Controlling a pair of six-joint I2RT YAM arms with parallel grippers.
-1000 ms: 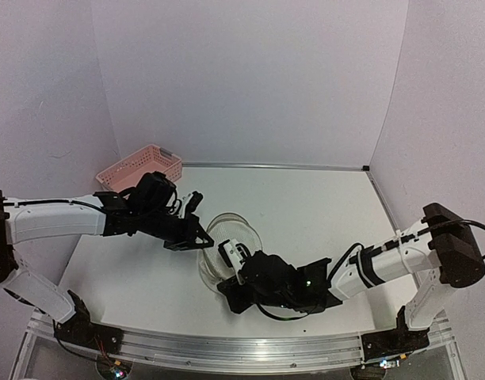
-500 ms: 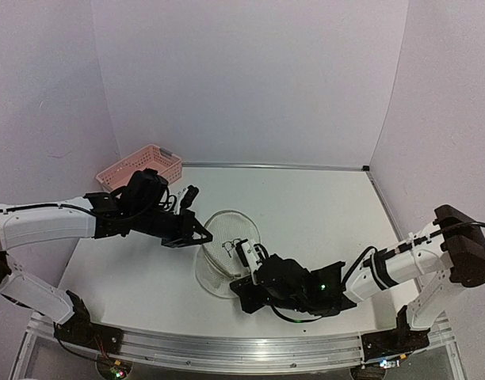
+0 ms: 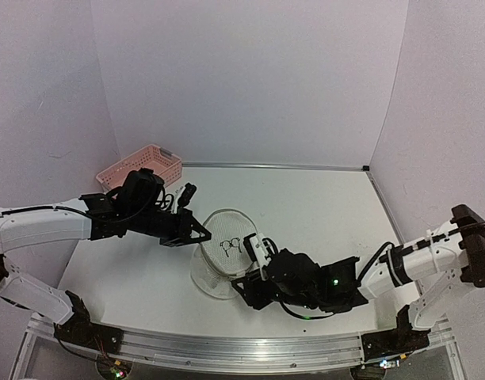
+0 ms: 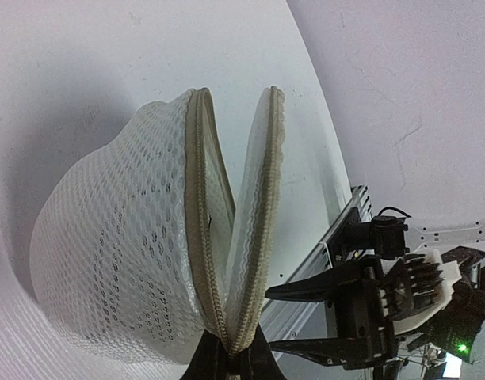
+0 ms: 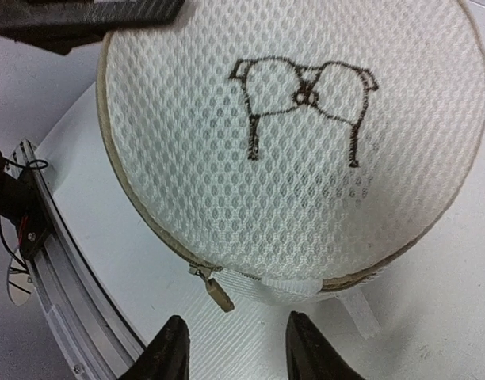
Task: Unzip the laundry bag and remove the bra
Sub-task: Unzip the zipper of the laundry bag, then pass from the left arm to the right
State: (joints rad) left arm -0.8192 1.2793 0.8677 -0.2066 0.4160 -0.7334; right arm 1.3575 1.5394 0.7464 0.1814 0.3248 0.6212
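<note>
The round white mesh laundry bag stands on its edge near the middle front of the white counter. Its flat face, with the black glasses-like logo, is turned towards the right arm. A second ago it lay lower and more bowl-like. It has since been tipped upright, and the logo now shows in the overhead view. From the left wrist view, the bag is partly unzipped, its two halves gaping in a narrow V along the beige zip rim. The left gripper has its jaws pressed together, pinching that rim where the halves meet, as it did before. The right gripper was clamped at the bag's near rim a second ago. Its jaws are now spread and it has drawn back to the right. The small metal zip pull hangs free just beyond its fingertips. A pink basket sits well apart at the far left corner.
</note>
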